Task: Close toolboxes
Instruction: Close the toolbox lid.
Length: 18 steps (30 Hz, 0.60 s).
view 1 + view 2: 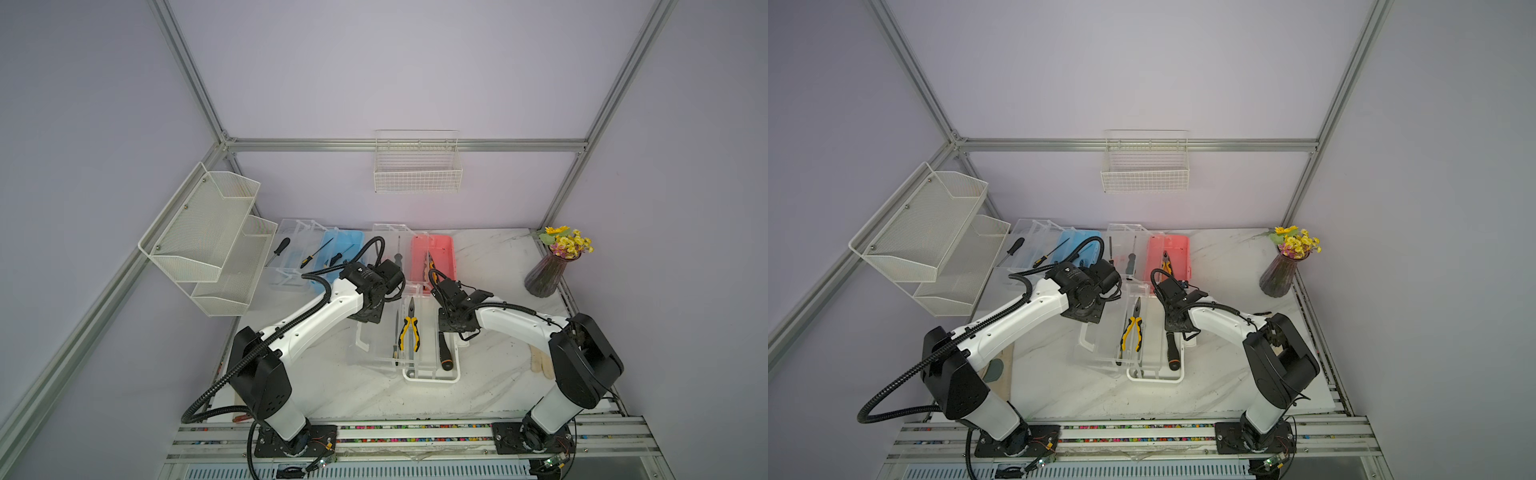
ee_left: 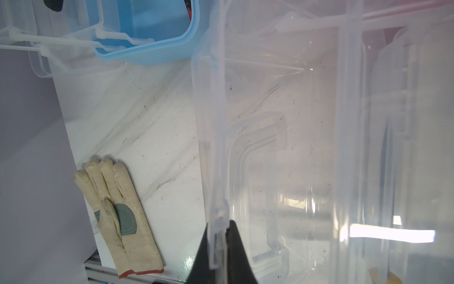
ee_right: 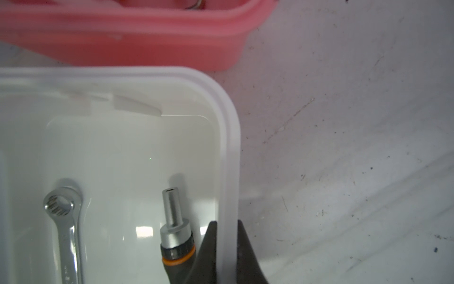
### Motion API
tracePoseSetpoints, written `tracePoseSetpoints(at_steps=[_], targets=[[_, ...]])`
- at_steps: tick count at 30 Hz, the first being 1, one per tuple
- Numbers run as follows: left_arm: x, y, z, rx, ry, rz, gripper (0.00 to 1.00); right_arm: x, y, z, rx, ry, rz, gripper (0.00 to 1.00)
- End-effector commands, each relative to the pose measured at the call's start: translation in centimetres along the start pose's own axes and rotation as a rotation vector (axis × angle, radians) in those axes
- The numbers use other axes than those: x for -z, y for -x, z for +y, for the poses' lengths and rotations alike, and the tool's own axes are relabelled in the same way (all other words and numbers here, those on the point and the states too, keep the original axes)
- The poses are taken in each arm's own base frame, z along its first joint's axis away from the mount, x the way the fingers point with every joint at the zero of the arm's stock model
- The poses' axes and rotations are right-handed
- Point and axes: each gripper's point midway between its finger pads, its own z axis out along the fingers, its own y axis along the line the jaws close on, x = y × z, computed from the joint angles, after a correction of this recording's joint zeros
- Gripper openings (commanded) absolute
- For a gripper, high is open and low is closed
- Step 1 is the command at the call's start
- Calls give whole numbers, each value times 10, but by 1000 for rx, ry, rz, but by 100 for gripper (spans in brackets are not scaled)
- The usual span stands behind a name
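The left gripper (image 2: 218, 230) pinches the edge of the clear hinged lid (image 2: 282, 98) of the white plastic toolbox (image 1: 432, 377), central on the marbled tabletop (image 1: 332, 395), while the right gripper (image 3: 227, 228) clamps that box's rim. The open blue plastic toolbox (image 1: 345, 245) and pink plastic toolbox (image 1: 440, 257) stand just behind.

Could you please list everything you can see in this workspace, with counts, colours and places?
toolboxes: three, all open; white toolbox nearest, blue toolbox and pink toolbox at back
clear lids: three, one on each toolbox
pliers: two; yellow-black at clear lid, orange-handled in pink toolbox
driver: one, black-orange, in white toolbox
wrench: one, silver, beside it
screwdrivers: three or more, on back toolboxes' lids
wire baskets: two, white, back wall, left wall
vase: one, dark, yellow flowers, right
gloves: two, cream, table's left edge, right edge
left gripper: black, shut on clear lid
right gripper: black, shut on white toolbox rim
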Motion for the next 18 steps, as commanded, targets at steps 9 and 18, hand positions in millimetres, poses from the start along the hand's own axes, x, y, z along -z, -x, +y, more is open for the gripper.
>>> tracePoseSetpoints(at_steps=[9, 18], targets=[[60, 33, -59, -23, -238, -132, 27, 4, -5, 43, 28, 159, 23, 16], [57, 40, -85, -43, -272, -123, 30, 10, -10, 50, 20, 228, 32, 37]])
